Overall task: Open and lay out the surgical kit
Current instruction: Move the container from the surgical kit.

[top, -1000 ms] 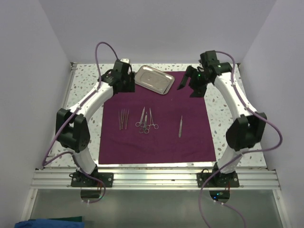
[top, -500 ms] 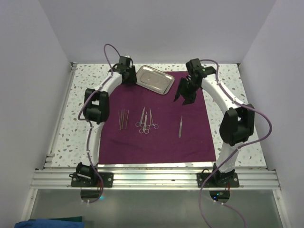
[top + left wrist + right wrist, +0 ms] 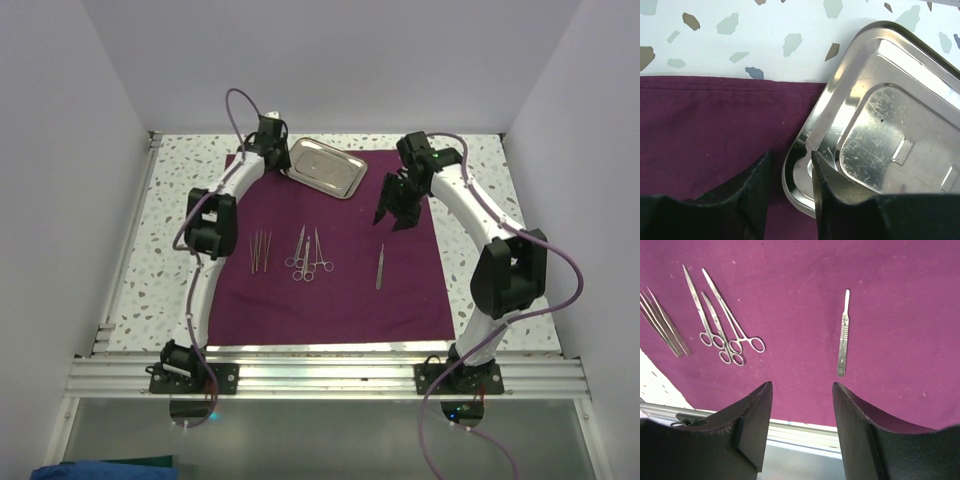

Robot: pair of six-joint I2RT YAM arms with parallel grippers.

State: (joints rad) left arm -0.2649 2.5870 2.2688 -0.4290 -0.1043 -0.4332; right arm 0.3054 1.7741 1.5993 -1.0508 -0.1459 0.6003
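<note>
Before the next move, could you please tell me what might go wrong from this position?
The left fingers straddle only a corner rim of the shiny tray; a pinch there may slip or tilt it.
The tray lies partly on the purple cloth; dragging it could rumple the cloth and shift the scissors.
The right fingers hang open near the scalpel handle and could knock it if lowered.

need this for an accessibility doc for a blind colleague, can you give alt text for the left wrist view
The left gripper straddles the corner rim of a shiny steel tray with its two black fingers, jaws apart, not clamped on it. The tray, with nothing seen in it, lies partly on the plum cloth and partly on the white speckled table.
</note>
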